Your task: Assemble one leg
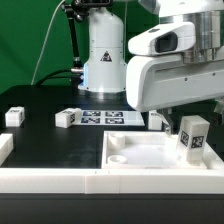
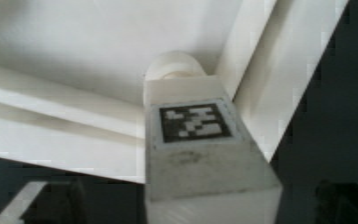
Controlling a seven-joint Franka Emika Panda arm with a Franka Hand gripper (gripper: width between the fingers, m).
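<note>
Open black bench (image 1: 55, 140) left of the panel (image 1: 140, 152): widest clear lane. Back row closes it off: three loose blocks (image 1: 66, 118), marker board (image 1: 110, 117), arm base (image 1: 105, 60) behind. White rail (image 1: 50, 182) walls the front edge. At exterior view's right, leg (image 1: 192, 136) upright over panel corner, rail just beside it. Tight there.

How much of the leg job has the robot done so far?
Done: the small white plastic block leg with a black-and-white tag is on the panel corner, not gripped by the end effector.
In hand: nothing; the leg stands on one corner of the large flat white square panel, lined up near a round corner socket.
Left: pushing the leg into that socket. It does not look seated yet.
</note>
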